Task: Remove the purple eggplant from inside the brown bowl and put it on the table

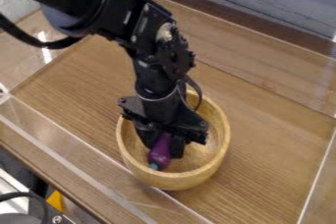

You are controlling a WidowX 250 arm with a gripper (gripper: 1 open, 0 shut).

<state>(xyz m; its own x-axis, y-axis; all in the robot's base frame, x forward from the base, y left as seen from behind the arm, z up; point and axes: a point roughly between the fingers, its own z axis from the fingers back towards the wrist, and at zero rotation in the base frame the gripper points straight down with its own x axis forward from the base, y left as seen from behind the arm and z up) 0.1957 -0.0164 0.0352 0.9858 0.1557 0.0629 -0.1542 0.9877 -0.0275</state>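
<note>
We see the gripper (163, 141) pinching the purple eggplant (161, 150) inside the brown bowl (210, 163), near the table's (262, 100) front edge; fingertips and bowl floor largely hidden.

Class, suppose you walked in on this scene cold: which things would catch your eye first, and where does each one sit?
First, the black robot arm sweeping in from the upper left, its gripper pointing straight down into the brown bowl. Next, the purple eggplant, glossy against the pale wood, pinched in the shut gripper inside the bowl, green tip down. The bowl sits near the front of the wood-grain table, fenced by clear walls.
</note>
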